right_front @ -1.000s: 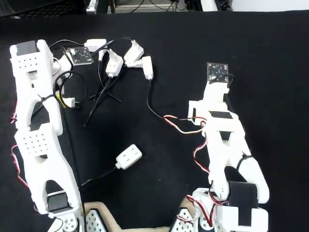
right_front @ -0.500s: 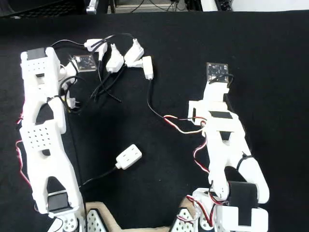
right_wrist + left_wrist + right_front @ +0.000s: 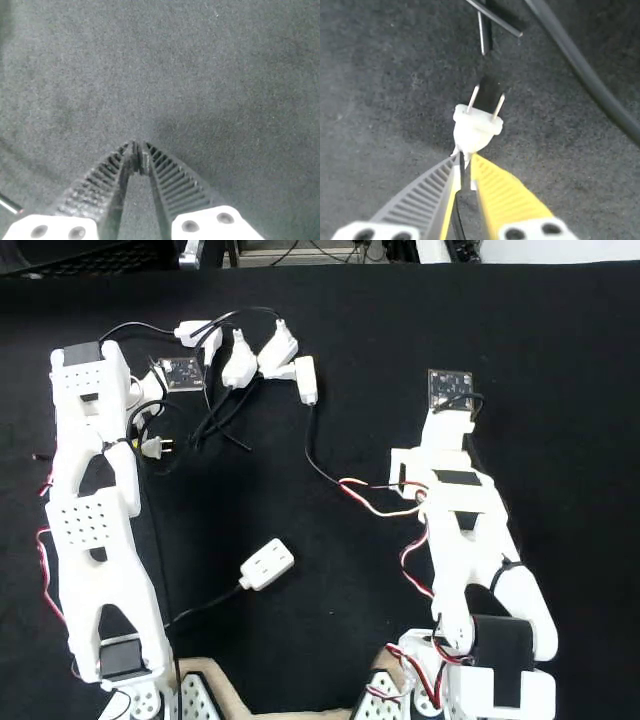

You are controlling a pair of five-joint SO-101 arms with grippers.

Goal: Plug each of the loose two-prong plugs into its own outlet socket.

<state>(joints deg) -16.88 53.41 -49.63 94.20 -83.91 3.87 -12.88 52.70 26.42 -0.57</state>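
Pinched between the jaws of the left gripper [image 3: 464, 161] is the cord end of a small white two-prong plug [image 3: 476, 129], its metal prongs pointed away from the gripper over the black cloth table [image 3: 560, 360]. The jaws of the right gripper [image 3: 137, 152] are pressed together with nothing between them, over the cloth. A white rectangular outlet socket [image 3: 267, 563] on a black cord [image 3: 207, 604] is seen lying well apart from the held plug, nearer the arm bases. Further white plugs and sockets [image 3: 240, 365] are bunched among dark cables at the far side, near the held plug.
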